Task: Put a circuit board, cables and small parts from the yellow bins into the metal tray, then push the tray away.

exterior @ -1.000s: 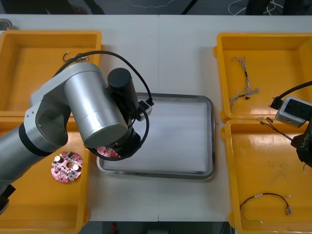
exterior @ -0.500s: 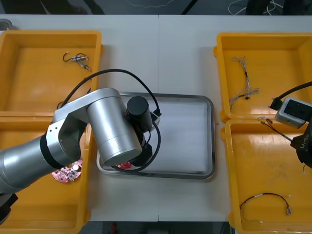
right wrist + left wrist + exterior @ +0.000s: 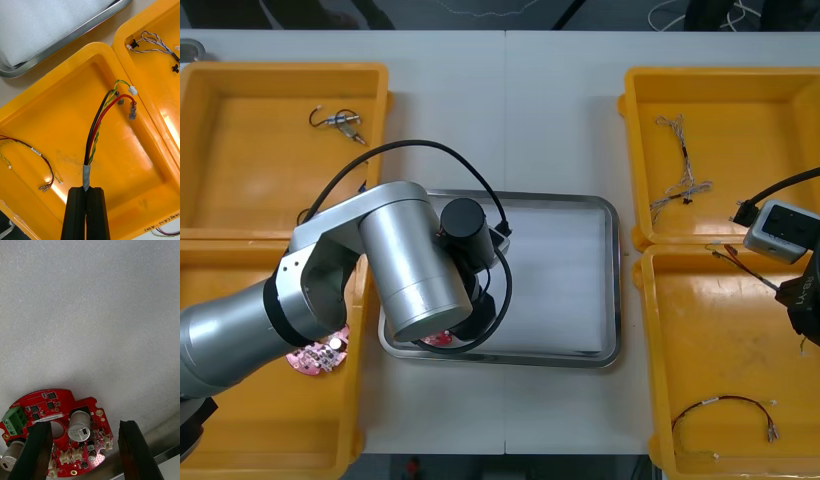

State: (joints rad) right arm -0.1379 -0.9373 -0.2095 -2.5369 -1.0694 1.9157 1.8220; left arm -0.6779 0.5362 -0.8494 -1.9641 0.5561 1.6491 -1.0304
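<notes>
The left gripper (image 3: pixel 86 450), fingers spread, hangs over the circuit board (image 3: pixel 56 405) lying flat in the near left corner of the metal tray (image 3: pixel 560 280), while the right gripper (image 3: pixel 88 191) pinches a cable (image 3: pixel 95 138) above the near right bin (image 3: pixel 720 340), the tray to its left.

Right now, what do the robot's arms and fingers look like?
The left arm is fat shiny silver tubes with black rings, and a black cable loops over it. The right arm is black with a grey box. Both have flat, blocky black fingers.

Handwritten numbers on the near right bin, and tiny unreadable print on the circuit board (image 3: pixel 63 407)
</notes>
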